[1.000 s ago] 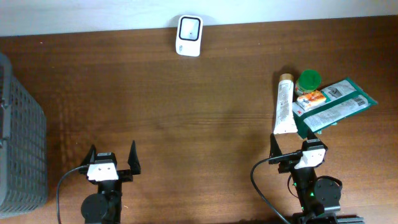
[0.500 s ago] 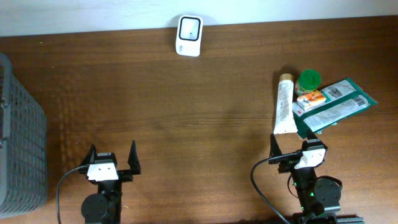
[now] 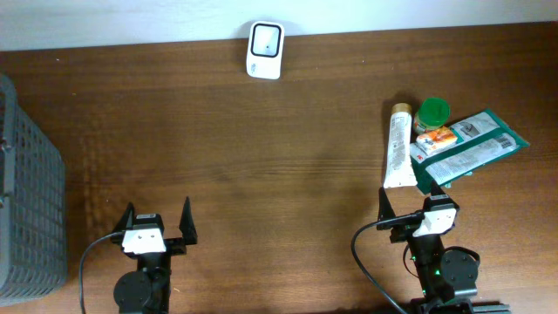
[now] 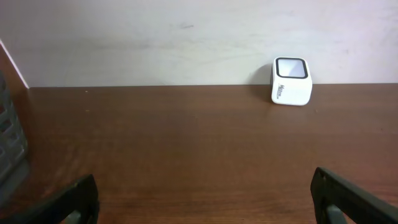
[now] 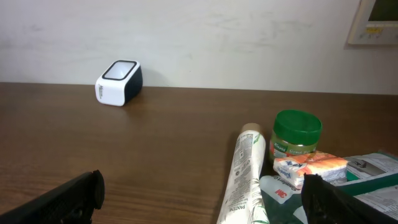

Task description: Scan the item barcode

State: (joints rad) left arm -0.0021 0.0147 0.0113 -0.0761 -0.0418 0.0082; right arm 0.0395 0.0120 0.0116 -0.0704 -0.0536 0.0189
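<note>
At the near edge of the tabletop (image 3: 261, 166), the left hand (image 3: 158, 216) and the right hand (image 3: 410, 209) both have their fingers spread wide and hold nothing. A grey basket (image 3: 30, 201) stands at the left. Just beyond the right hand, in one close group, lie a white tube (image 3: 398, 146), a green pouch (image 3: 471, 148), an orange packet (image 3: 436, 137) and a green-lidded jar (image 3: 432, 112). The white scanner (image 3: 265, 50) sits at the far edge.
</note>
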